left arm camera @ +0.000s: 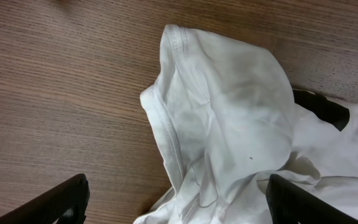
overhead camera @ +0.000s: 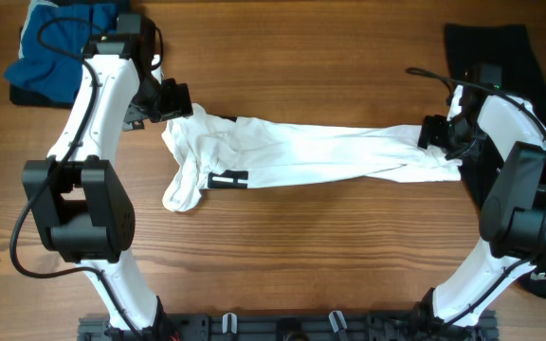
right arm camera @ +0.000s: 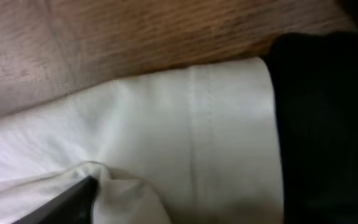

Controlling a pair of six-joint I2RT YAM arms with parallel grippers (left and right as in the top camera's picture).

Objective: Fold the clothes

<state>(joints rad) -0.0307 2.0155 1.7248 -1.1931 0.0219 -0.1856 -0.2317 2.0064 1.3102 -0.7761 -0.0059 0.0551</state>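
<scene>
The white T-shirt (overhead camera: 320, 152) lies on the brown desk (overhead camera: 330, 57), which has a fine wood grain. The shirt is pulled out into a long, narrow band. Its long axis runs left to right across the desk, and the right end sits a little nearer to the robot. The cloth looks soft and matte, with long creases along the band.

The left end is bunched, and a rounded sleeve (overhead camera: 183, 194) with a stitched hem points toward the robot. A black bar print (overhead camera: 227, 179) shows beside it.

The left pincer (overhead camera: 173, 99) is at the far left corner of the shirt. In its wrist view, the 2 dark fingers (left arm camera: 67, 199) stand wide apart with loose cloth between them.

The right pincer (overhead camera: 436, 133) is at the right end of the band. Its wrist view is blurred, so I cannot tell if it grips.

A crumpled blue garment (overhead camera: 60, 43) lies in the far left corner. A black garment (overhead camera: 496, 57) lies far right.
</scene>
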